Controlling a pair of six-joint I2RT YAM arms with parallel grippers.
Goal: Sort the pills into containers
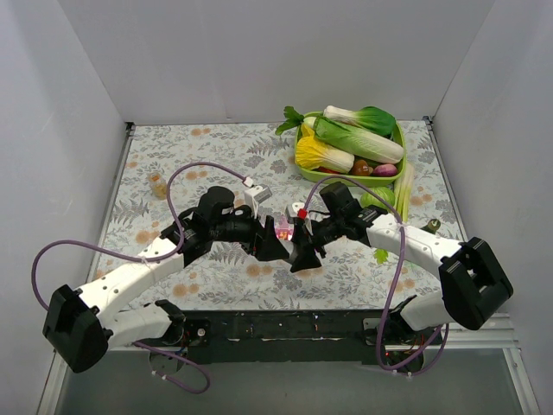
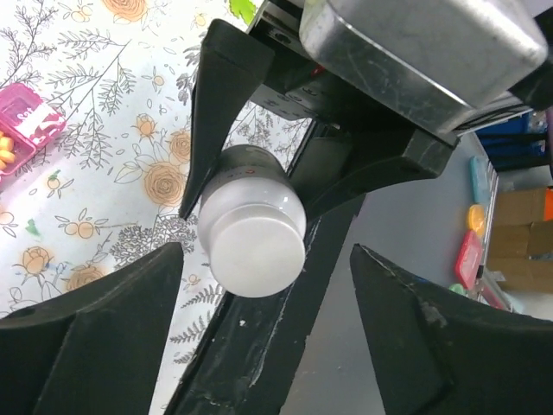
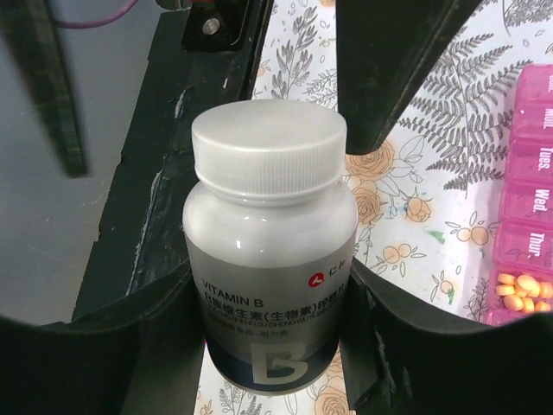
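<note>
My right gripper (image 3: 268, 346) is shut on a white-capped Vitamin B bottle (image 3: 268, 259) and holds it by the body above the table. In the left wrist view the bottle's cap (image 2: 255, 238) faces the camera. My left gripper (image 2: 268, 346) is open, its fingers standing either side of the cap and short of it. The pink pill organizer (image 1: 283, 230) lies on the floral cloth just behind both grippers. It also shows in the right wrist view (image 3: 529, 173), with orange pills (image 3: 523, 292) in one open compartment, and in the left wrist view (image 2: 24, 125).
A green tray (image 1: 337, 179) of vegetables stands at the back right, with a leek (image 1: 406, 186) beside it. A small bottle (image 1: 157, 186) stands at the far left. The black front rail (image 1: 285, 324) runs in front of the grippers.
</note>
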